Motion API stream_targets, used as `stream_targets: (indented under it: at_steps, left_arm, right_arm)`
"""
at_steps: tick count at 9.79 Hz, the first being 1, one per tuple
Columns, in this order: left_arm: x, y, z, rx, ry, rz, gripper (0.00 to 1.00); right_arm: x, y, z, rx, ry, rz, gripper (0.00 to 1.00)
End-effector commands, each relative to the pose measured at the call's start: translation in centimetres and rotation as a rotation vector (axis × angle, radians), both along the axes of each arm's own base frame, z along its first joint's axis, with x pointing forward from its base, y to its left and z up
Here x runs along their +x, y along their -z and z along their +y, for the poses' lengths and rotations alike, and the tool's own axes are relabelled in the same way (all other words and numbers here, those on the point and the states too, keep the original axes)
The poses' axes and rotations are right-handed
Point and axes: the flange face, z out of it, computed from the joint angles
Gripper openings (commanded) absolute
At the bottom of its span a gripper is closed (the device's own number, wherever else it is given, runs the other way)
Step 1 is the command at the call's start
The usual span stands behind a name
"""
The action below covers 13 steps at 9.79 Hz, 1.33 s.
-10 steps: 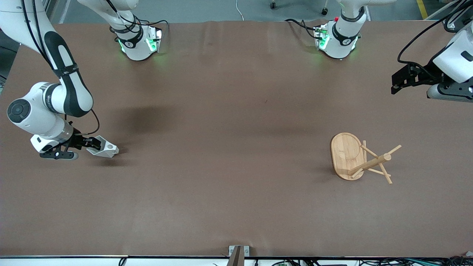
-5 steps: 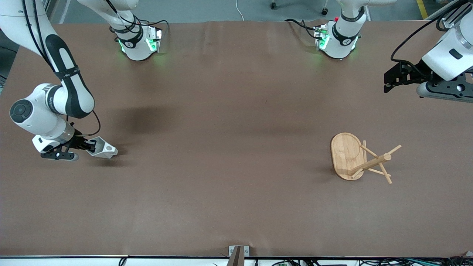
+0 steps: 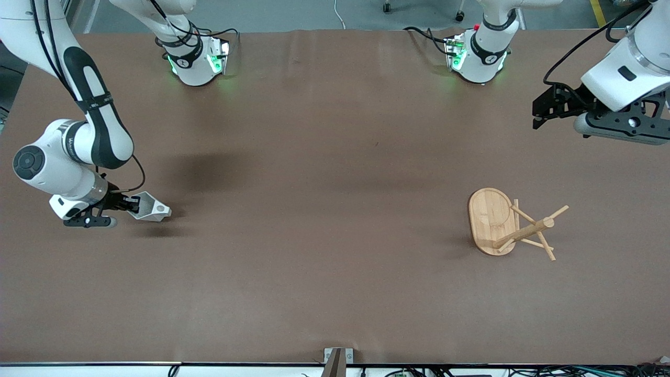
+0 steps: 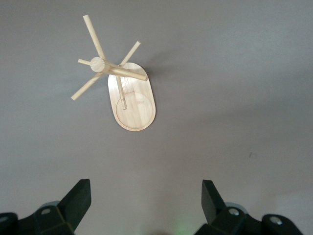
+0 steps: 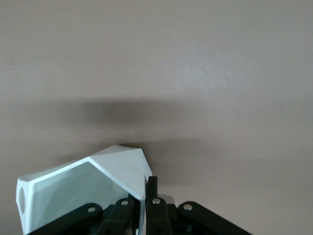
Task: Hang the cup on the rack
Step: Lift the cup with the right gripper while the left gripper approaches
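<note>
The small white faceted cup (image 3: 151,209) hangs tilted just above the table at the right arm's end, its block handle with the round hole pointing away from the hand. My right gripper (image 3: 132,203) is shut on the cup's rim wall; in the right wrist view the cup (image 5: 83,188) fills the lower part and one finger (image 5: 152,188) presses its outside. The bamboo rack (image 3: 510,225) stands at the left arm's end, with its oval base (image 3: 489,220), post and pegs; it also shows in the left wrist view (image 4: 124,83). My left gripper (image 3: 542,112) is open and empty, up in the air over bare table at the left arm's end, away from the rack.
The brown table (image 3: 324,220) bears only the rack. The two arm bases (image 3: 196,60) (image 3: 476,57) stand along the edge farthest from the front camera. A small metal bracket (image 3: 337,356) sits at the edge nearest the front camera.
My right gripper has closed on the cup. My left gripper has moved toward the middle of the table.
</note>
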Motion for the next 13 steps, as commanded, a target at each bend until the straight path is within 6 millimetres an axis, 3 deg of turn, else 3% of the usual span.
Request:
stream_targets:
  at_steps: [1,2,4,6,8,10,13]
  left_arm:
    - [0.2,1.5,-0.9,-0.009,0.008,0.044,1.0]
    - [0.2,1.5,-1.1,-0.008,0.014,0.043,1.0]
    - [-0.1,1.5,-2.3,-0.008,0.034,0.044,1.0]
    - [-0.8,1.9,-5.9,-0.026,0.101,0.051,1.0]
    - [-1.7,2.6,-9.5,-0.082,0.177,0.083,1.0]
    - [-3.1,3.6,-13.5,-0.149,0.25,0.105,1.0]
    - [-6.0,4.4,-19.3,-0.201,0.357,0.118,1.0]
  right_arm:
    - [2.5,-6.5,4.8,0.06,-0.096,-0.048,0.01]
    - [3.4,-7.9,7.2,0.154,-0.068,-0.072,0.01]
    - [3.8,-9.0,14.5,0.383,-0.01,-0.086,0.01]
    - [3.1,-10.3,23.3,0.614,0.0,-0.04,0.01]
    - [2.2,-10.2,30.6,0.824,0.039,0.03,0.0]
    - [0.6,-9.8,34.8,1.03,0.095,0.151,0.0]
    - [-0.8,-11.2,38.0,1.304,0.087,0.212,0.0]
